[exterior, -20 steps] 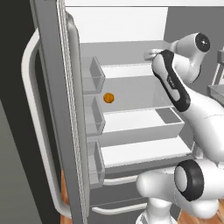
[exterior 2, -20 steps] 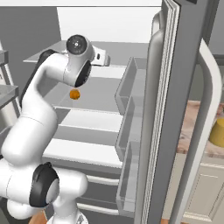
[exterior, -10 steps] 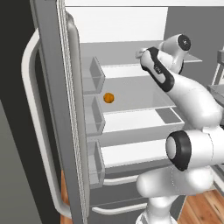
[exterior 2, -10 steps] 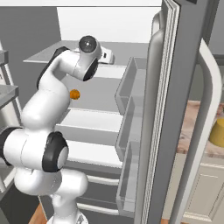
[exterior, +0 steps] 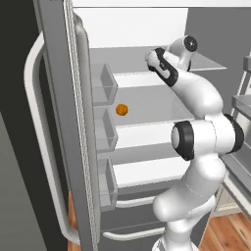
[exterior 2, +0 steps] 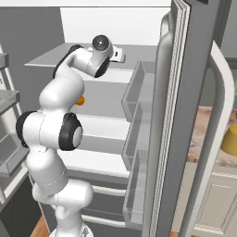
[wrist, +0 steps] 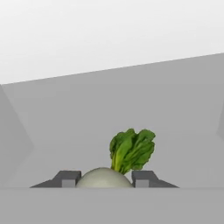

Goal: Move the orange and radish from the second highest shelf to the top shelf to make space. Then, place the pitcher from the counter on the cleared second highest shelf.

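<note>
In the hand view my gripper (wrist: 103, 180) is shut on the radish (wrist: 104, 175), a pale ball with green leaves standing up between the two fingertips. In the left base view the gripper (exterior: 151, 57) reaches into the open fridge at the height of the top shelf (exterior: 212, 64). The right base view shows it (exterior 2: 122, 56) over the same glass shelf (exterior 2: 46, 58). The orange (exterior: 121, 109) rests on the second highest shelf (exterior: 157, 105), towards the left door side. From the right it (exterior 2: 81, 100) is partly hidden behind my arm. The amber pitcher (exterior 2: 229, 140) stands on the counter (exterior 2: 203, 132) beyond the right door.
The fridge's left door (exterior: 63, 122) and right door (exterior 2: 176, 120) stand open, each carrying grey bins (exterior: 104, 86) close beside my arm. Lower white-edged shelves (exterior: 142, 171) lie beneath. My own elbow fills the middle of the fridge opening.
The hand has moved further into the fridge at top-shelf height with the radish in it, and the elbow has swung in front of the shelves. The orange has stayed put.
</note>
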You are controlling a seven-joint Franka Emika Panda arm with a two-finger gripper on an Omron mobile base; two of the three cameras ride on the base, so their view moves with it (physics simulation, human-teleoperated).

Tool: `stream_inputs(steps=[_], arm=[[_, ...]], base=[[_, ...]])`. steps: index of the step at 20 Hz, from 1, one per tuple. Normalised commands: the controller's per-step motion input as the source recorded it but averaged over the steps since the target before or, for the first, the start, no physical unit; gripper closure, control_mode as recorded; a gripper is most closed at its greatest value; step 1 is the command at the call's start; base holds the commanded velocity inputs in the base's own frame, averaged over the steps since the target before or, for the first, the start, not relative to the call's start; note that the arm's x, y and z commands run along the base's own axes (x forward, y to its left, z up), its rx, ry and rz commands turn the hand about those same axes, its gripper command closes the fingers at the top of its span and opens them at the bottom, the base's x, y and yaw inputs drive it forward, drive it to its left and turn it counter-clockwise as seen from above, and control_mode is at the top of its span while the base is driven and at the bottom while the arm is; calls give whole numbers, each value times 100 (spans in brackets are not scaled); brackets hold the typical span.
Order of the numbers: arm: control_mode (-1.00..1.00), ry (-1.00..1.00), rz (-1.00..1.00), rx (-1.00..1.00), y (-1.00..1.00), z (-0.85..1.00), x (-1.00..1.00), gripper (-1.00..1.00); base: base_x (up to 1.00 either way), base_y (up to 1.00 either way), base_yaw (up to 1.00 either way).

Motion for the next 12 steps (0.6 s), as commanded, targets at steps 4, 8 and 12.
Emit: stream_inputs(steps=[4,8,12], arm=[[-100,7,0,0,0,-7,79,-100],[-100,1,0,0,0,-21,35,-100],[-100,0,0,0,0,-20,1,-100]], base=[[0,0,0],[0,0,0],[0,0,0]])
